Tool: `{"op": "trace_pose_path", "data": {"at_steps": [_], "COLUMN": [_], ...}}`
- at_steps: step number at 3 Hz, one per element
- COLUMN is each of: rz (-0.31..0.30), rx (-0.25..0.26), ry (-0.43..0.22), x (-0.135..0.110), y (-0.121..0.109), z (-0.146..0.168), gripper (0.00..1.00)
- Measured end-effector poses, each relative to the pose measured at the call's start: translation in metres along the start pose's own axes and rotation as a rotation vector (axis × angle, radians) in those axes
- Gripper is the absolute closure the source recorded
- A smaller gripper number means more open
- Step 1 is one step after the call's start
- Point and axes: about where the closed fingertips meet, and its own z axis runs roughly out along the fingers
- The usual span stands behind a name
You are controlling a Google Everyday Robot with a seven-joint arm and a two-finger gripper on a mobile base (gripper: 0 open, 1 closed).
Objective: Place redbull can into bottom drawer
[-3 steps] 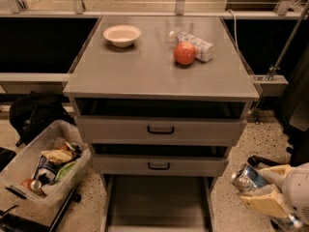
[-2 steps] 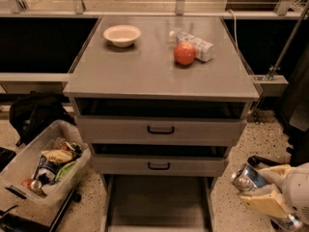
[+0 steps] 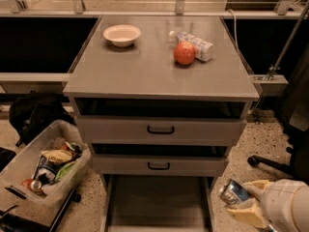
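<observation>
A cream-coloured two-finger gripper (image 3: pixel 248 201) hangs at the lower right of the view, just off the right front corner of the grey metal cabinet (image 3: pixel 159 76), clamped around a slim, shiny silver-and-blue redbull can (image 3: pixel 232 193). The can lies tilted between the fingers, its bright end pointing left toward the cabinet.

The bottom drawer (image 3: pixel 155 203), the lowest of 3, stands pulled out with its plain grey floor bare. The can is beside it, outside its right edge, not yet over it.

Watch that right edge. From here you would judge 3 risks:
- Let go now and the can probably drops on the speckled floor, not in the drawer.
- Sweep left too low and the can or the lower finger may strike the drawer's right wall.
- Sweep left too far back and it may catch the front of the closed drawer above, with its black handle (image 3: pixel 159 166).

The grip looks to sit near the middle of the can, though a knock could still twist it loose.

Against the frame from 1.0 s ago, gripper and can have shifted left and lower, nearer the drawer's right edge. Nothing else has moved. The white bowl (image 3: pixel 122 35) sits near the back left corner of the top, and the red-orange apple (image 3: pixel 185 53) touches the clear plastic bottle with white label (image 3: pixel 197 44) toward the back right. The clear plastic bin of packets (image 3: pixel 43 164) stays on the floor at left.
</observation>
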Motion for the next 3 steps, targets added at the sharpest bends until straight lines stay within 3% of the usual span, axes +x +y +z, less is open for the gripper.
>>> {"op": "trace_pose_path", "data": {"at_steps": [1, 2, 3], "rz": [-0.008, 0.034, 0.108], "rx": [-0.022, -0.074, -0.227], "ry": [0.008, 0.013, 0.001], "x": [0.014, 0.024, 0.008], "y": [0.003, -0.005, 0.006], "z": [0.044, 0.101, 0.185], "gripper": [1.00, 1.00, 1.00]}}
